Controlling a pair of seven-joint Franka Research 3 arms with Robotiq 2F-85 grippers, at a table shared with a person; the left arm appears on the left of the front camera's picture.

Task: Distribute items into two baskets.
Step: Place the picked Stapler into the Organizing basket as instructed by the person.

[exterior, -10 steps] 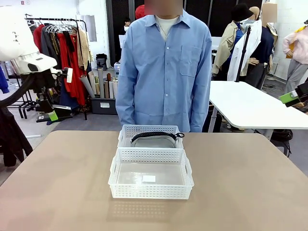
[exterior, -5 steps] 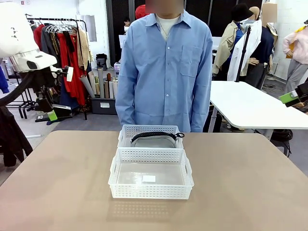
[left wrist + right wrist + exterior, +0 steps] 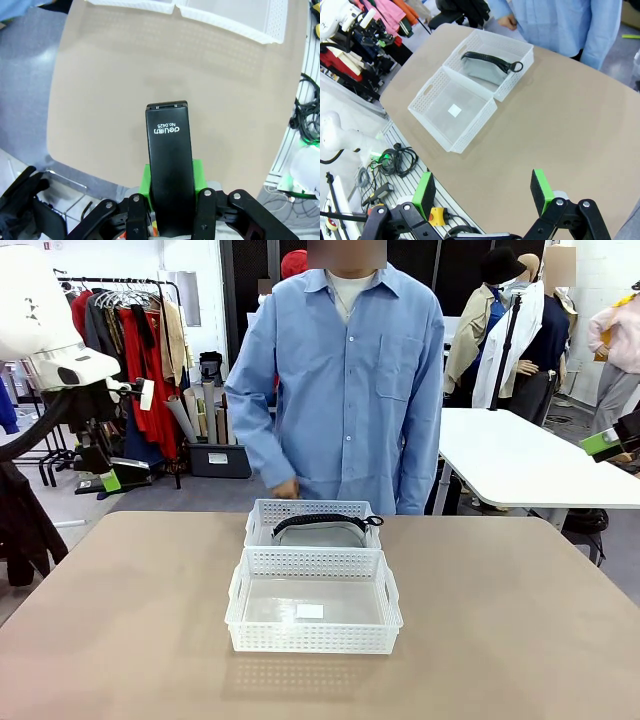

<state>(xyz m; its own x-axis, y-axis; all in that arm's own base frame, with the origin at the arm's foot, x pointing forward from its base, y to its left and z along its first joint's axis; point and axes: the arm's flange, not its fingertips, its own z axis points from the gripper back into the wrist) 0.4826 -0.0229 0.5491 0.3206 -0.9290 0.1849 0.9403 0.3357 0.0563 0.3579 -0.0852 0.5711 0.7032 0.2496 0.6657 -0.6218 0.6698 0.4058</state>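
Since the earlier frame, we see that the person [image 3: 345, 380] in the blue shirt has leaned a little and brought one hand [image 3: 285, 488] forward to just above the far rim of the far basket, while the baskets and their load lie as they did. Largest before us is the tan desk [image 3: 520, 620], whose middle carries the two white perforated baskets set end to end and touching. We see the near basket [image 3: 313, 601] holding nothing but its small white label [image 3: 310, 611] on the floor. Beyond it, the far basket [image 3: 262, 523] contains the grey pouch [image 3: 320, 534], lying flat with its black strap [image 3: 325, 521] across the top. From the right wrist view we look down on both baskets from a height, with the right tool [image 3: 484, 192] raised well clear of the desk, its green-padded fingers spread wide and nothing between them. At the left edge of the front view we see the white left arm [image 3: 40, 315] held high, away from the desk. Smallest is the black stapler [image 3: 170, 165], pinched between the green pads of the left tool [image 3: 171, 220] and pointing out over the desk, well apart from the basket edges at the top of that view.
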